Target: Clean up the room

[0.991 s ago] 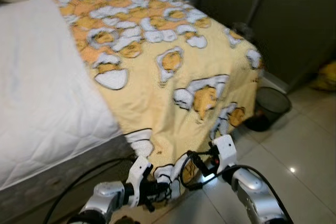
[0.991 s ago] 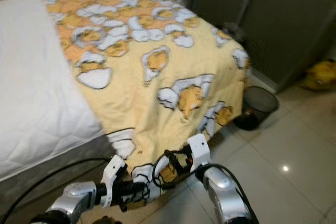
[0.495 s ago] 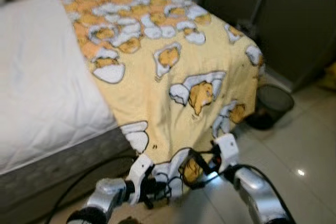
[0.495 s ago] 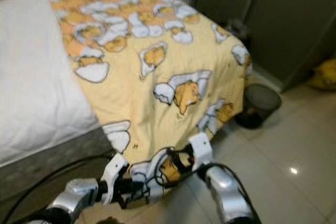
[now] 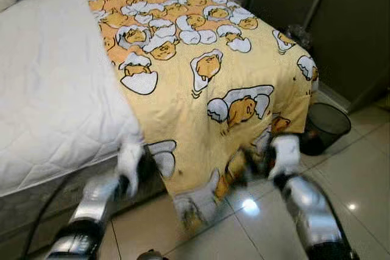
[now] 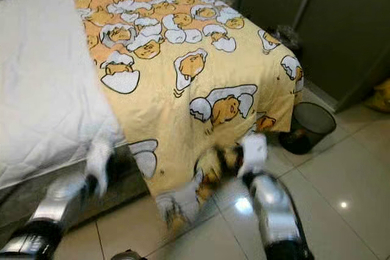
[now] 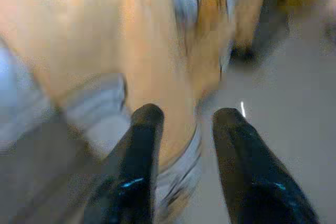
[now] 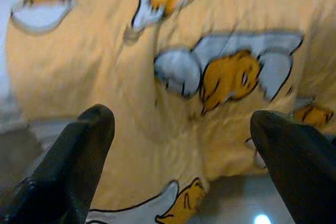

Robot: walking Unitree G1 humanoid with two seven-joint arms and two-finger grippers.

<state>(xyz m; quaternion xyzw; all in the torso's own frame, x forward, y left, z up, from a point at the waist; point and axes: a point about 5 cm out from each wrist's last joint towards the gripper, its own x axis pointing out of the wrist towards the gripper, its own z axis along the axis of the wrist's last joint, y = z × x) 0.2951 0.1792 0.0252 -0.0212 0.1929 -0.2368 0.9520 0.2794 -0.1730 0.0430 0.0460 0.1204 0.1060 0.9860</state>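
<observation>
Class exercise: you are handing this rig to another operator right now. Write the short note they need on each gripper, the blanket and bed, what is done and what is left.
Left gripper: open, at the blanket's hanging edge by the bed side, holding nothing.
Right gripper: wide open, facing the blanket's front drop, holding nothing.
Blanket: spread over the bed's right half, one corner dangling to the floor; the white mattress beside it is bare.
Bin: on the floor by the bed corner.
Done: blanket lies fairly flat on top.
Left: probably re-grip the low corner and straighten the hang.
</observation>
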